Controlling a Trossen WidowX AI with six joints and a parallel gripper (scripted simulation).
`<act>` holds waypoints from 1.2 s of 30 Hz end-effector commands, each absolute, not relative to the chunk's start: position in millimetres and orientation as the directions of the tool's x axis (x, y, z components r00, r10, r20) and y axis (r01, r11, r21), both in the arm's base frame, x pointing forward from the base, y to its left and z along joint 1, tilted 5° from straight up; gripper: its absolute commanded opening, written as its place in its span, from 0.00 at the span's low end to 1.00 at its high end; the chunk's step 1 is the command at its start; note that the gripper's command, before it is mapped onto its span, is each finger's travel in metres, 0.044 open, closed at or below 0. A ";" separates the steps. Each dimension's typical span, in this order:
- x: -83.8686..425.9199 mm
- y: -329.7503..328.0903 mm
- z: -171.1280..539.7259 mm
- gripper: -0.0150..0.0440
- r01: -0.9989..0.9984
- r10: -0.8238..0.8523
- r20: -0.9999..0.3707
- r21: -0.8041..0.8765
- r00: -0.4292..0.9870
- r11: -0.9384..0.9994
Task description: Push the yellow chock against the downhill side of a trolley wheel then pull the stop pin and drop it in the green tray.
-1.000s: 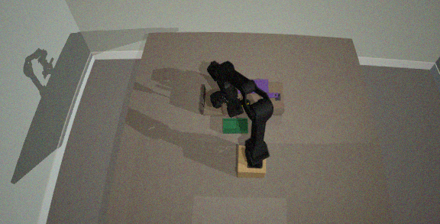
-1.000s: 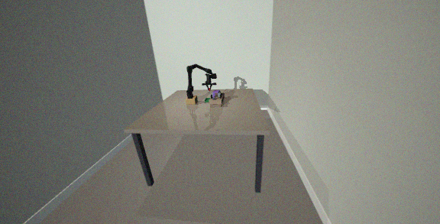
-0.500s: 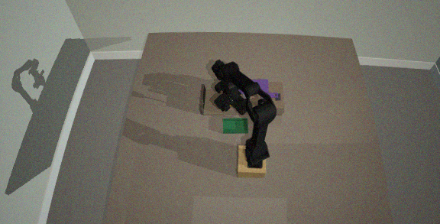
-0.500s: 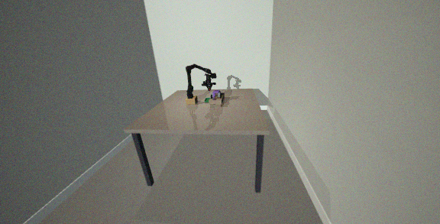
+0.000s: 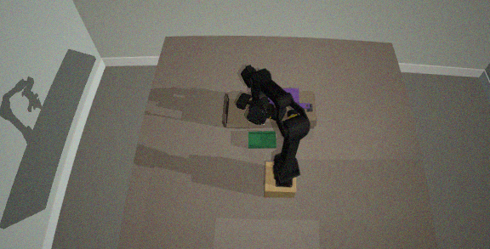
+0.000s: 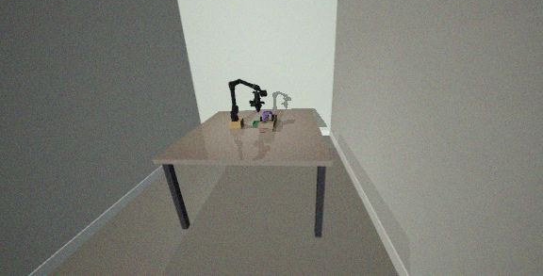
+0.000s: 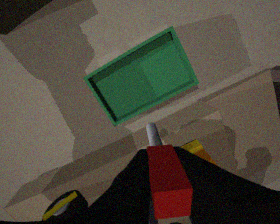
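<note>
My gripper (image 7: 159,155) (image 6: 258,110) is shut on the red-headed stop pin (image 7: 168,175); its grey shaft points out beyond the fingers, clear of the ramp. The green tray (image 7: 126,92) (image 5: 262,140) (image 6: 255,123) is empty, ahead of the pin in the wrist view. The purple trolley (image 5: 292,94) (image 6: 267,113) stands on the ramp, partly hidden by the arm. One black wheel with a yellow hub (image 7: 66,204) (image 5: 293,113) shows. Part of the yellow chock (image 7: 192,147) shows beside a finger; its contact with a wheel is hidden.
The pale brown ramp (image 5: 238,120) (image 6: 267,126) lies beside the tray, with a dark-faced end wall (image 5: 225,110) at its left in the top view. The arm stands on a light wooden block (image 5: 281,194) (image 6: 236,124) and reaches over the trolley.
</note>
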State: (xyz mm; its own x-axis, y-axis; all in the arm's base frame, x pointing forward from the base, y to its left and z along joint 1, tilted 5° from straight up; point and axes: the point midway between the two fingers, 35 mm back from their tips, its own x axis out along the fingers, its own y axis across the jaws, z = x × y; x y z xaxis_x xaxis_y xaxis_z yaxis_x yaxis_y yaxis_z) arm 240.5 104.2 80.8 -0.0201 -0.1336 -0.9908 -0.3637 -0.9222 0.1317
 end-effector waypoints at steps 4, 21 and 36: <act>239.2 102.6 81.0 0.25 -0.165 -0.094 -0.995 0.097 -0.024 -0.982; 233.4 101.2 77.5 0.25 0.044 -0.058 -0.998 0.056 -0.028 -0.997; 210.5 100.3 55.9 0.25 0.071 0.001 -0.999 -0.004 -0.042 -0.997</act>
